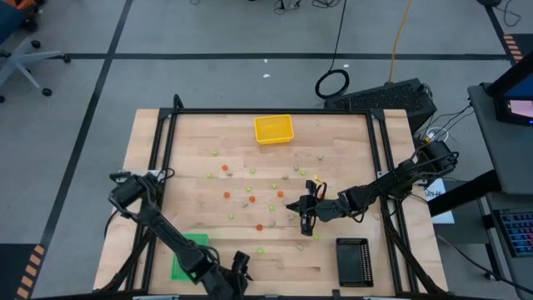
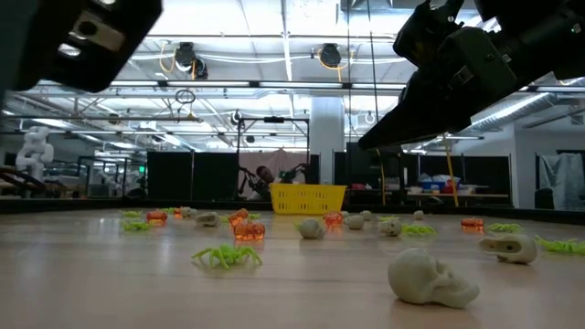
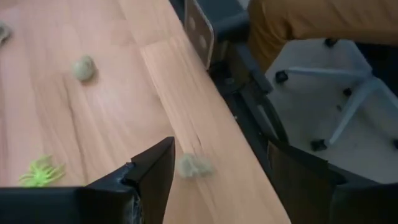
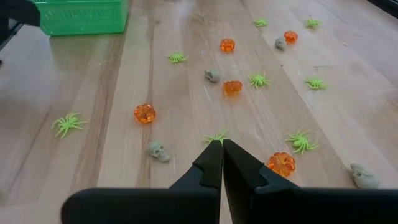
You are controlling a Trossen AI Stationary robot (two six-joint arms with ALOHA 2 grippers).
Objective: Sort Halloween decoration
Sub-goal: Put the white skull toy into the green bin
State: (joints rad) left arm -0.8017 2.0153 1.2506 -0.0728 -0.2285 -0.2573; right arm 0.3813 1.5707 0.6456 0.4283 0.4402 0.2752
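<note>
We note left pincer [image 3: 217,180] agape over a pale skull [image 3: 194,165] at worktop [image 3: 112,118] edge; right pincer [image 4: 222,163] closed, empty

Under my right gripper [image 4: 222,149], whose matt black plastic fingers are pressed together, I see a pale wooden table [image 4: 155,186] with a smooth satin finish and visible plank seams. Just ahead of the fingertips lie translucent, glossy orange pumpkins [image 4: 144,113], matt light green plastic spiders [image 4: 68,124] and dull beige-grey skulls [image 4: 158,151]. Far beyond them stands a green tray [image 4: 81,17] of ribbed, slightly shiny plastic.
</note>
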